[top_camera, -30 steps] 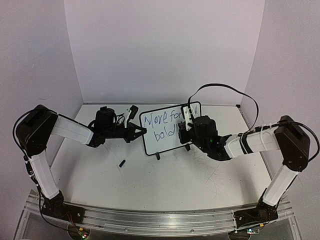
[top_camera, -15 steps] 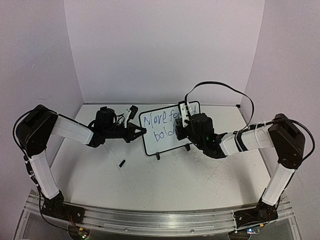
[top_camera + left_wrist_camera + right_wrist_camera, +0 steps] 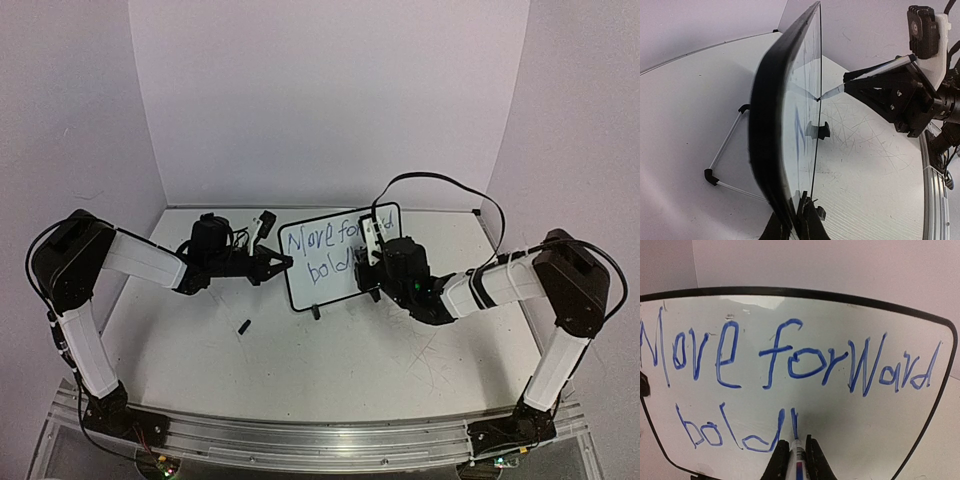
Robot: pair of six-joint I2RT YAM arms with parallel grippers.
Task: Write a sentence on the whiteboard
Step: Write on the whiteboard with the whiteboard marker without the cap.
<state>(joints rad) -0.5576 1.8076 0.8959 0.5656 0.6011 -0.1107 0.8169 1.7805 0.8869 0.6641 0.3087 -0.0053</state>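
The whiteboard stands tilted on its wire stand at the table's middle back. It also fills the right wrist view. The sentence reads "Move forward" in blue, with "bold" and a fresh upright stroke below. My right gripper is shut on a white marker whose tip touches the board at the foot of that stroke. My left gripper is shut on the board's left edge, seen edge-on. In the top view the left gripper holds the board and the right gripper is in front of it.
A small black marker cap lies on the table in front of the left arm. The wire stand props the board from behind. Purple walls enclose the back and sides. The tabletop is scuffed with grey marks.
The right gripper with the marker has shifted slightly down and right on the board. The left arm and the board have not moved.
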